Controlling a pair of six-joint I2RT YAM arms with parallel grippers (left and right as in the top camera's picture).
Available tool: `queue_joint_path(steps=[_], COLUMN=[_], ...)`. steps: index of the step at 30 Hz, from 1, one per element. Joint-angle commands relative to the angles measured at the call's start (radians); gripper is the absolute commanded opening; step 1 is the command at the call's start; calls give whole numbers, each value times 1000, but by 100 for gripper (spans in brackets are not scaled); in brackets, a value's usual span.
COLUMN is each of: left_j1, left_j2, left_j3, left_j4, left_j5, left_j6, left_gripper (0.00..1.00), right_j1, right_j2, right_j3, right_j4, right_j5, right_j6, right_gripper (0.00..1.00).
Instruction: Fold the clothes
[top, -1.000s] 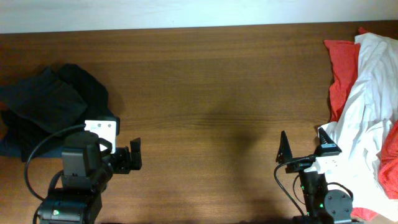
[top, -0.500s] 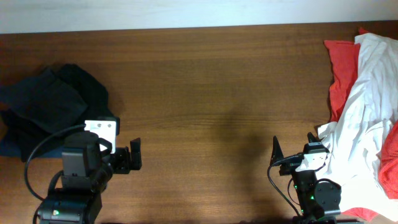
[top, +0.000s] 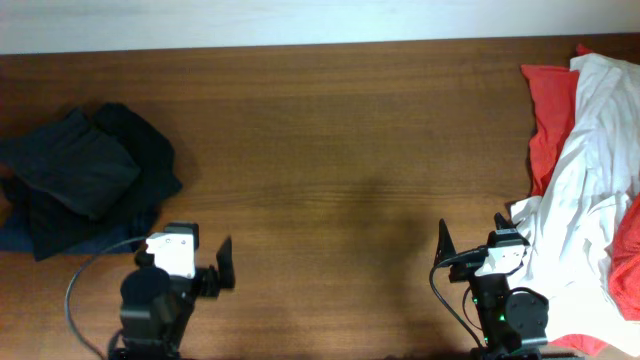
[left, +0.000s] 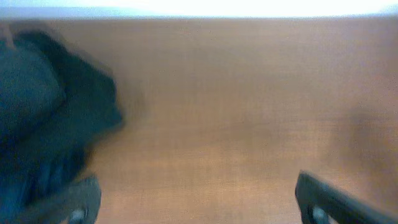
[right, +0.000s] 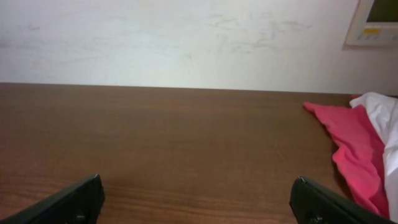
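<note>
A pile of dark clothes (top: 80, 185) lies at the left of the brown table (top: 340, 150). It also shows blurred in the left wrist view (left: 43, 118). A white garment (top: 590, 170) lies crumpled over a red garment (top: 548, 100) at the right edge. My left gripper (top: 185, 265) is open and empty near the front edge, right of and nearer than the dark pile; its fingers frame bare wood (left: 199, 208). My right gripper (top: 475, 245) is open and empty, just left of the white garment. Its view (right: 199, 205) shows the red garment (right: 354, 149) at the right.
A pale wall runs behind the table's far edge, with a white wall panel (right: 373, 22) at the upper right. Cables loop from both arm bases at the front edge.
My left arm has drawn back from the dark pile and shifted right toward the front edge. My right arm shifted slightly left earlier and has been still since.
</note>
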Motion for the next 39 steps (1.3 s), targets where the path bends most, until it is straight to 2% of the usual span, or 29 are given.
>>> queue_joint_path(steps=[1, 3, 4, 6, 39], left_j1=[0, 1, 0, 2, 2], left_j2=[-206, -305, -341, -367, -367], left_j3=[-244, -381, -415, -414, -414], left_j4=[240, 461, 508, 415, 414], left_j5=[-8, -7, -20, -34, -32], left_j6=[-5, 27, 81, 113, 113], left_gripper=[99, 99, 99, 99, 99], right_j1=[-3, -3, -3, -3, -3], right_j2=[-6, -6, -6, -6, -6], right_j3=[-5, -5, -5, -5, -5], right_j4=[-4, -4, -4, -4, -4], right_j5=[-14, -14, -14, -14, -14], right_j6=[2, 2, 2, 2, 2], right_gripper=[98, 99, 99, 99, 99])
